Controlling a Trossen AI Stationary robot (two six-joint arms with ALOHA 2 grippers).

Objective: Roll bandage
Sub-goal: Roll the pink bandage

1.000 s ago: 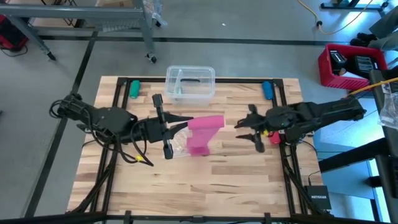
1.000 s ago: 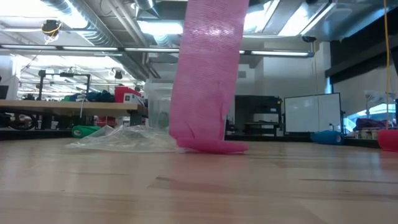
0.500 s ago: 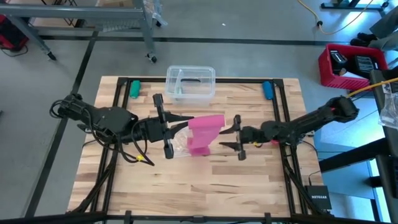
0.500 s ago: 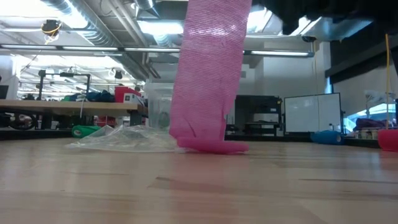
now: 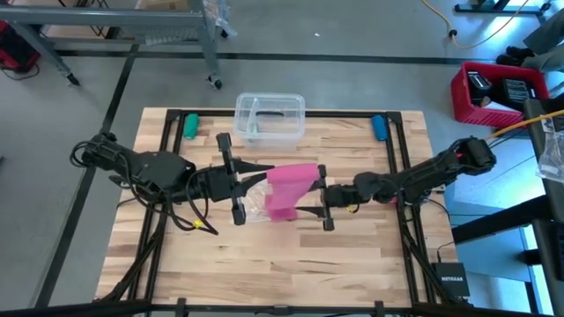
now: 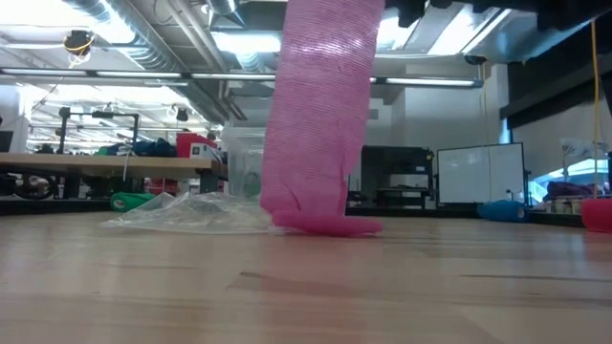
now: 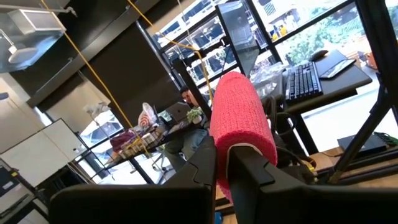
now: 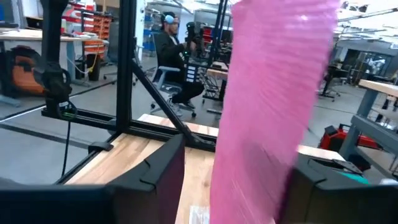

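Observation:
The bandage (image 5: pixel 284 189) is a long pink strip hanging upright from my left gripper (image 5: pixel 267 173), which is shut on its top end above the table's middle. Its lower end (image 6: pixel 320 225) lies bunched on the wood. My right gripper (image 5: pixel 304 199) stands open and level at the strip's right. In the right wrist view its two fingers (image 8: pixel 158 174) flank the hanging bandage (image 8: pixel 267 106). Whether they touch it, I cannot tell. My left gripper pinches the bandage's upper end (image 7: pixel 231 140) between its two fingers, which come in about level from the table's left. A rounded bulge of cloth (image 7: pixel 239 106) rises beyond the fingertips. The strip hangs straight below the hold, and its bottom end rests on the table.
A crumpled clear wrapper (image 6: pixel 191 212) lies just left of the bandage's foot. A clear plastic tub (image 5: pixel 269 117) stands at the far middle. A green roll (image 5: pixel 189 125) and a blue one (image 5: pixel 379 126) lie at the far corners, and a red object (image 6: pixel 601 215) sits at the right.
My right gripper has come down and gone toward the table's left, up to the hanging bandage. It has turned and points level, and its fingers now stand on either side of the strip. The bandage has not moved.

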